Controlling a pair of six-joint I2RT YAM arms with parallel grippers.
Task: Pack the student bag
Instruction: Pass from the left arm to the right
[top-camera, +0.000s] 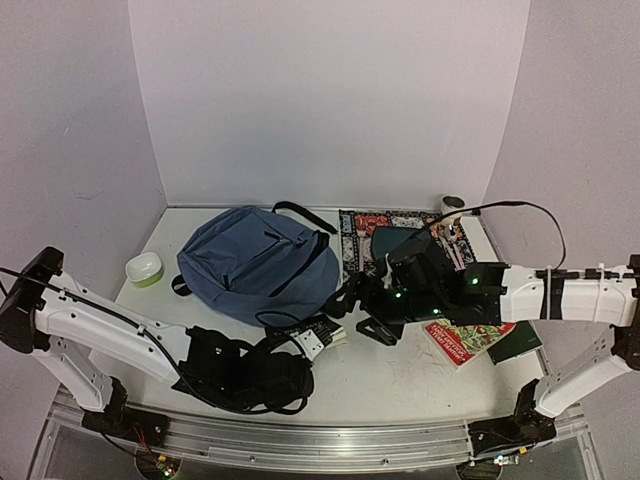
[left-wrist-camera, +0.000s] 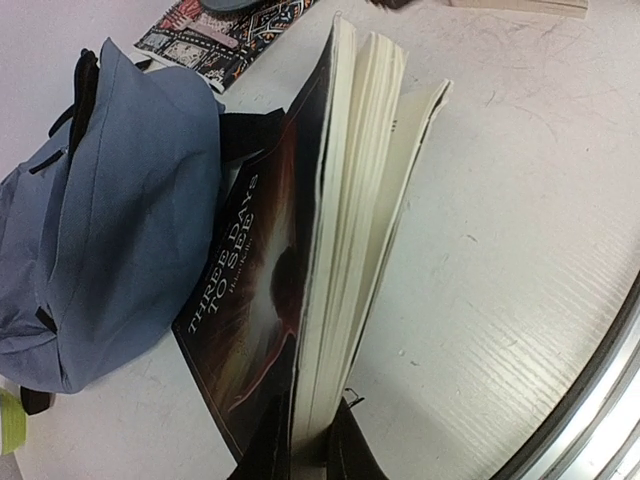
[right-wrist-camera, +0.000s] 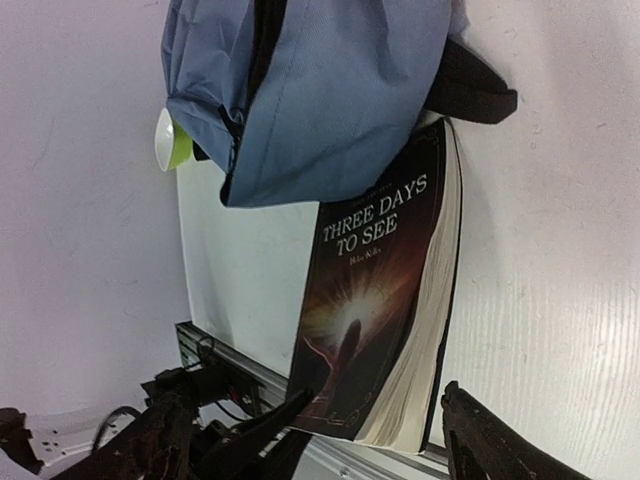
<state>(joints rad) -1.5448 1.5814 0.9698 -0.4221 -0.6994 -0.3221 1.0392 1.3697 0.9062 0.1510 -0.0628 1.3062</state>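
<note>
Task is at early stage, I judge. The bag (top-camera: 255, 262) lies flat at back-left of the desk (top-camera: 400, 390), w/ no opening visible to me. Left jaws are clamped on near end of the book (left-wrist-camera: 300, 260), "Three Days to See". Its far end is at the bag's black strap (right-wrist-camera: 470, 95). Right jaws are apart, one each side of book's near end; contact I cannot tell. Still to do: open bag, put in this book, prob. also the red book (top-camera: 468, 338) & pouch (top-camera: 395, 240).
</note>
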